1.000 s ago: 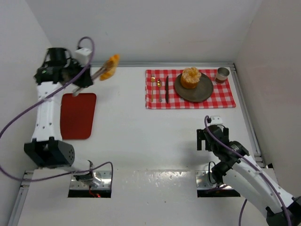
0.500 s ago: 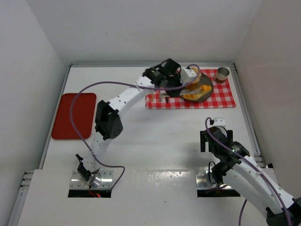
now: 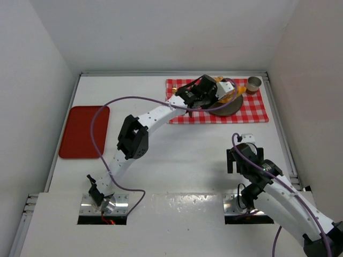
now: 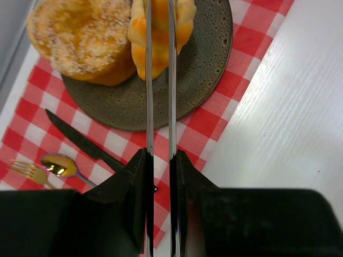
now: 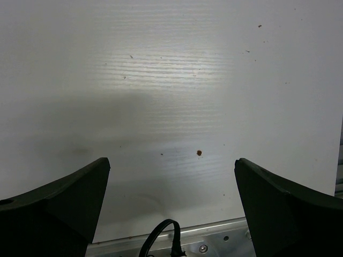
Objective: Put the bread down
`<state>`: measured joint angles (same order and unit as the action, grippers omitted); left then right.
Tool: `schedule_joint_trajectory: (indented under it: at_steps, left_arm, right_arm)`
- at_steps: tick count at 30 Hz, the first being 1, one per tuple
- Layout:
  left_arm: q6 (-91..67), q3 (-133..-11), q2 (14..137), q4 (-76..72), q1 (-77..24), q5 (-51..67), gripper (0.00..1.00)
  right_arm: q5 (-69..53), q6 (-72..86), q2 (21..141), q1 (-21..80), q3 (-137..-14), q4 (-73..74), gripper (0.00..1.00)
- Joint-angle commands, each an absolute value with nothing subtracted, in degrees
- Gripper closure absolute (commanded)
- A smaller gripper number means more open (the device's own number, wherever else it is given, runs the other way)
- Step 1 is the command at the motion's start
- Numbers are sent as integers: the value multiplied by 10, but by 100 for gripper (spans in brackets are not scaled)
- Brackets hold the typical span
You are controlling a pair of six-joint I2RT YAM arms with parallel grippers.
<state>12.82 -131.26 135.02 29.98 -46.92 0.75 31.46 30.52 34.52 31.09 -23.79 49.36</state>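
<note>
Above the speckled round plate (image 4: 206, 69) at one o'clock, your left end effector (image 4: 159, 10) is pinching the glossy crescent croissant (image 4: 185, 19), the sugary bun (image 4: 80, 37) sitting at its nine o'clock; your right end effector (image 5: 170, 166) is hanging spread.

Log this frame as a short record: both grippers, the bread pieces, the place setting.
left gripper: shut on the croissant, over the plate
croissant: held beside the bun; contact with the plate unclear
bun: resting on the plate
right gripper: open, holding nothing, over the white table
place setting: plate on checkered cloth; knife, spoon, fork beside the plate; cup at the cloth's corner
red tray: at the table's left side, away from both arms
</note>
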Motion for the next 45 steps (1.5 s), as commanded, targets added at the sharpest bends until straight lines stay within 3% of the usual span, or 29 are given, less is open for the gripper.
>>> schedule_joint_trajectory:
  at_steps: [1,9,13,14,15,16,20,22,31,33,35,39,42,45]
  left_arm:
    - [124,-1297,1355,258,-482,3,100]
    - [129,-1274,1350,258,-482,3,98]
    - [129,-1268,1350,258,-482,3,77]
    - [129,-1268,1350,258,-482,3,61]
    - [129,-1268,1350,258,-482,3,54]
    - [129,-1268,1345,258,-482,3,54]
    - [134,-1273,1332,258,-482,-3,35]
    - [140,-1274,1327,258,-482,-8,33]
    - [122,-1291,1265,274,-476,12,33]
    - [122,-1291,1247,283,-469,25,40]
    - [122,-1260,1223,288,-462,25,42]
    - [130,-1172,1219,288,-456,20,36]
    - [99,-1165,1278,288,-443,33,49]
    - [80,-1187,1333,283,-438,40,53]
  right_arm:
    - [316,301,349,308,-235,476,1]
    - [312,298,359,310,-229,467,1]
    - [309,294,366,308,-236,467,1]
    - [307,292,366,308,-236,466,1]
    - [307,292,365,300,-236,468,1]
    - [306,292,363,308,-236,468,1]
    - [304,294,360,308,-236,470,1]
    - [301,294,362,308,-237,472,1]
    - [299,302,356,308,-258,496,1]
    - [300,307,353,309,-260,500,1]
    - [299,309,345,308,-261,500,1]
    - [290,312,339,308,-259,499,1]
    - [273,314,344,308,-259,498,1]
    - [271,314,345,308,-262,500,1]
